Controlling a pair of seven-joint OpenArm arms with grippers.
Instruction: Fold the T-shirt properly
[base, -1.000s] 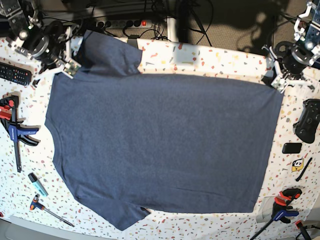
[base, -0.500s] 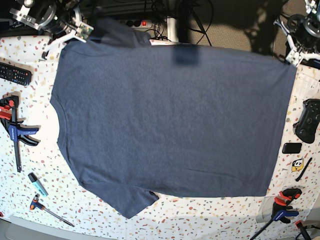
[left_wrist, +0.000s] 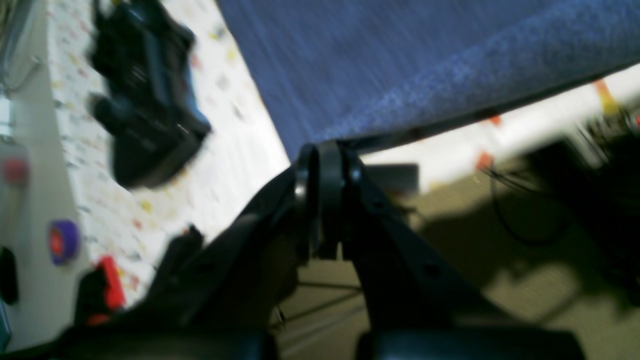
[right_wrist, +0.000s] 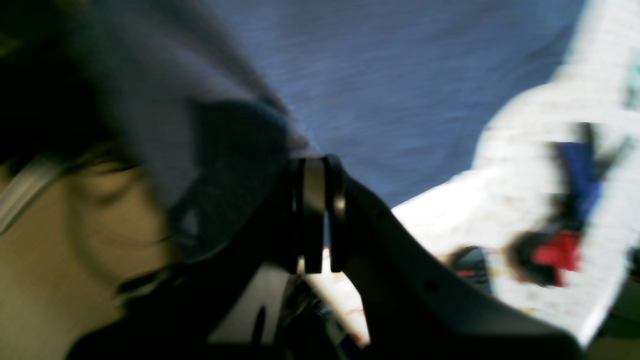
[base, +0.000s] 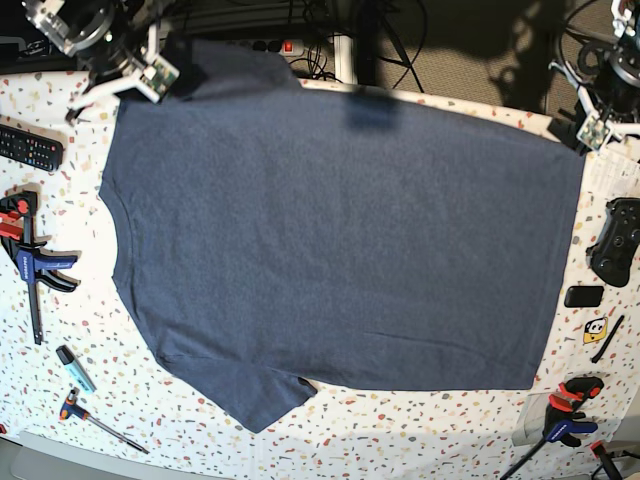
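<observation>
Far left of the base view we see a remote (base: 28, 148), a blue and red clamp (base: 28, 262), a marker (base: 75, 367) and a small hand tool (base: 100, 420) lying loose on the speckled table (base: 400, 450).

Upper left: the right gripper (base: 150, 72) sits at the shirt's shoulder corner. In its wrist view the right gripper's jaws are pressed together with dark cloth bunched against them — we judge them to be pinching the T-shirt there.

Centre: the T-shirt (base: 340, 240) lies spread across the table, plain side up, neckline to the left, hem to the right, one sleeve pointing to the near edge. Its far edge runs taut between the two grippers and seems lifted off the table; the wrist views are blurred, so we cannot say how high.

Upper right: the left gripper (base: 590, 128) is at the far hem corner, jaws closed on the fabric edge, as the left wrist view (left_wrist: 325, 155) shows.

Right margin: a game controller (base: 615, 240) and another clamp (base: 570, 405).

Handling, as we judge it: soft, light, limp knit with no stiffness — it will sag and crease between grips and drag on the table surface. Corners and seamed edges such as the hem and shoulder are the sound places to hold; both arms should keep even tension.
</observation>
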